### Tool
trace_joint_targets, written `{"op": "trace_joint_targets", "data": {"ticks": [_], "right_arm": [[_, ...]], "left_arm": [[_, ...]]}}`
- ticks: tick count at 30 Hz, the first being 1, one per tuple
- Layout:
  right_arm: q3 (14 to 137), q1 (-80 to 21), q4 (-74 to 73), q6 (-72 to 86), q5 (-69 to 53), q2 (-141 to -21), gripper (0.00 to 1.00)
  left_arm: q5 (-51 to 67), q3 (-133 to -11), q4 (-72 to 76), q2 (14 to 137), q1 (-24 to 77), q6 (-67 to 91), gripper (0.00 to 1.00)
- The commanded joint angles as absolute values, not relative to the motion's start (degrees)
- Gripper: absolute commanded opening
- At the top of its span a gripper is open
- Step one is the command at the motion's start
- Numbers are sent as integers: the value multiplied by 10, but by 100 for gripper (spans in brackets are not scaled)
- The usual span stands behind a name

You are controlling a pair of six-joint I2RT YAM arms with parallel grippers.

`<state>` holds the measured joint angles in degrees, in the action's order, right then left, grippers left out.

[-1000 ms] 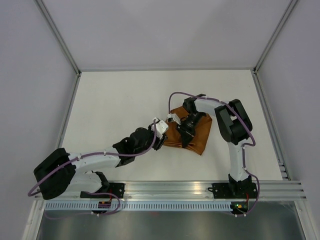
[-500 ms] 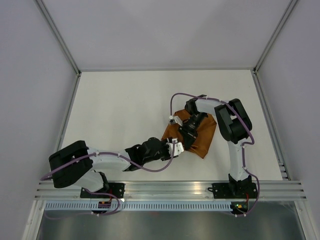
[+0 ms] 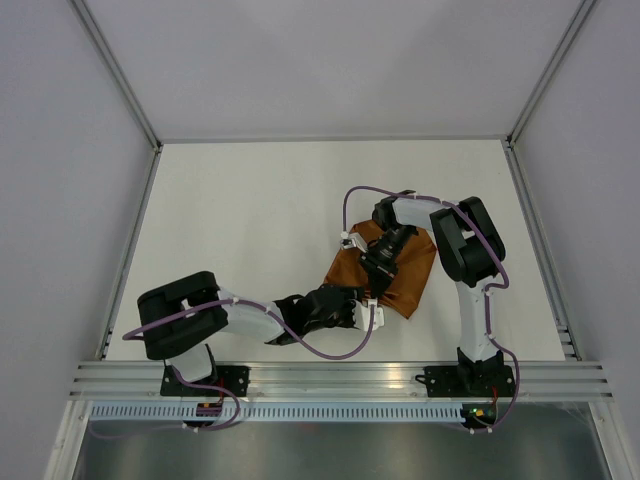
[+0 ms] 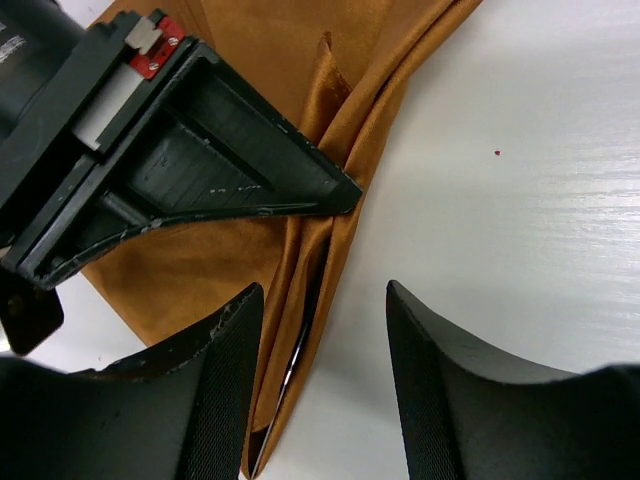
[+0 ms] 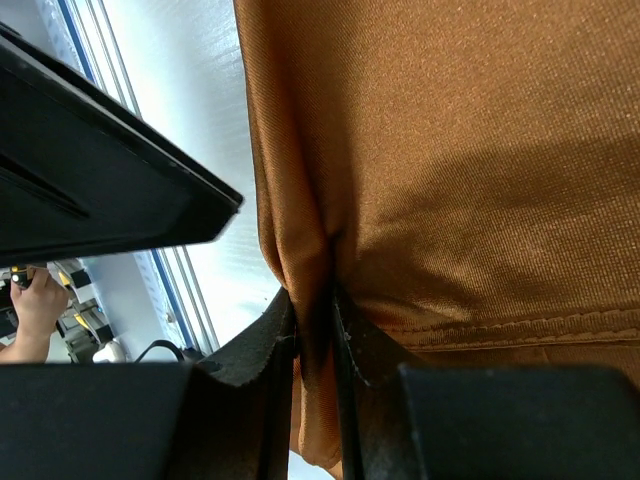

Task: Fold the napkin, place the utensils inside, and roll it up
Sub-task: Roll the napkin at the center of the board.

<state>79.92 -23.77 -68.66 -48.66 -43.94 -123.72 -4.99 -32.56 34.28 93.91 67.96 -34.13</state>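
The orange-brown napkin (image 3: 412, 268) lies bunched and partly rolled on the white table, right of centre. My right gripper (image 3: 374, 276) comes down on it from the far side. In the right wrist view its fingers are shut on a pinched fold of the napkin (image 5: 420, 150). My left gripper (image 3: 367, 313) sits low at the napkin's near corner, open. The napkin's rolled edge (image 4: 335, 250) runs between its fingers (image 4: 225, 370), close to the left one and not squeezed. A thin silvery utensil (image 4: 290, 385) shows edge-on inside that fold. The rest of the utensils are hidden in the cloth.
The right gripper's black finger (image 4: 250, 170) lies across the napkin just ahead of my left gripper. Metal rails (image 3: 340, 375) run along the near edge of the table (image 3: 240, 210). Grey walls enclose the other sides.
My left arm has swung from the napkin's left side round to its near corner, and its jaws have opened wider. The right gripper keeps its pinch; the napkin has shifted and turned a little.
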Motion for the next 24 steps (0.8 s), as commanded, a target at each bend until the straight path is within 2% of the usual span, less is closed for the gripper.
{"op": "trace_joint_targets", "data": {"ticks": [1,11,17,20,24], "right_arm": [[783,-232,-615,-528,-349,-1271,16],[783,-228,-621,-534,-349,-1278,15],[782,-227,-621,-536,-348,-1278,15],[782,-224,-622,-538,-347,-1278,15],[781,-221,-622,-538,-346,-1279,15]], "left_arm": [[-59,-352,385,968,686,-408,58],[-69,-372,401,1032,686,-435,59],[-66,-380,385,1051,679,-438,55],[-54,-391,351,1055,679,-432,48],[-47,-403,316,1059,678,-422,27]]}}
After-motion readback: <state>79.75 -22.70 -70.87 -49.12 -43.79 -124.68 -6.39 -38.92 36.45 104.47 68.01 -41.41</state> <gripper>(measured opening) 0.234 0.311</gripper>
